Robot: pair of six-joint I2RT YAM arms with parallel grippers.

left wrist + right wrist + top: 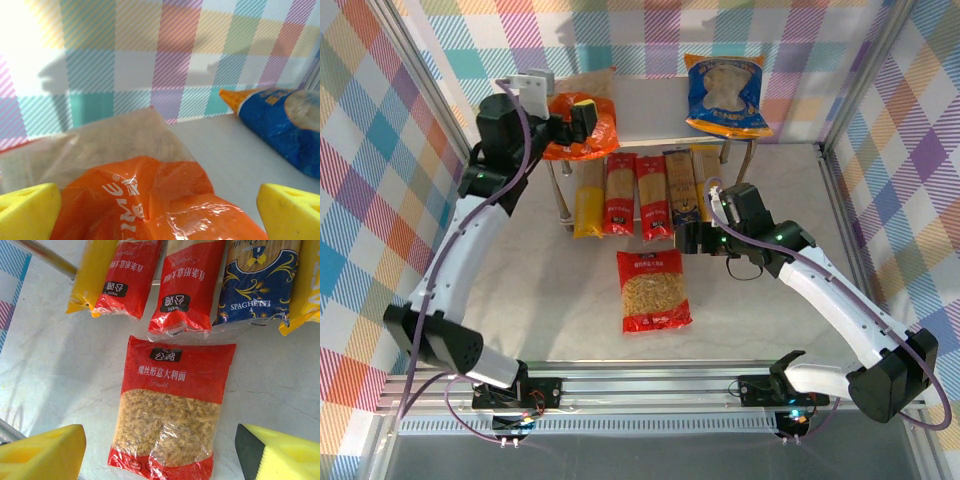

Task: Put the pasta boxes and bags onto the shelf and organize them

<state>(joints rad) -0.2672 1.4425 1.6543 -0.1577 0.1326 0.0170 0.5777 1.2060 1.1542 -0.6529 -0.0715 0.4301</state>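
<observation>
The five spaghetti packs (pixel 653 198) lie side by side under the shelf (pixel 655 105), their long axes running front to back. From the left they are yellow, red, red, dark blue and yellow. Their near ends stick out toward the arms. Their far ends are hidden by the top plate, so they seem to rest on the lower board, though the top view does not settle it.

The red bag (pixel 654 291) lies flat on the table (pixel 560 290) just in front of the packs, also lengthwise front to back. Its label end is toward the shelf and its clear window toward the arms. The orange bag (pixel 565 140) sits on the left of the top plate with its clear end pointing to the back wall. The blue bag (pixel 725 93) sits on the right, a little askew.

The left gripper (pixel 585 115) is over the orange bag and covers part of it. Its yellow fingers (pixel 30 210) are spread wide on either side of the bag, and I cannot tell if they touch it. The right gripper (pixel 688 238) hangs above the packs' near ends with its fingers (pixel 42 455) spread apart, holding nothing.

The table is pale and marbled, and the walls (pixel 380 150) are pastel checked. In the right wrist view a thin shelf leg (pixel 45 257) crosses the corner and the red bag's lower edge is cut off.
</observation>
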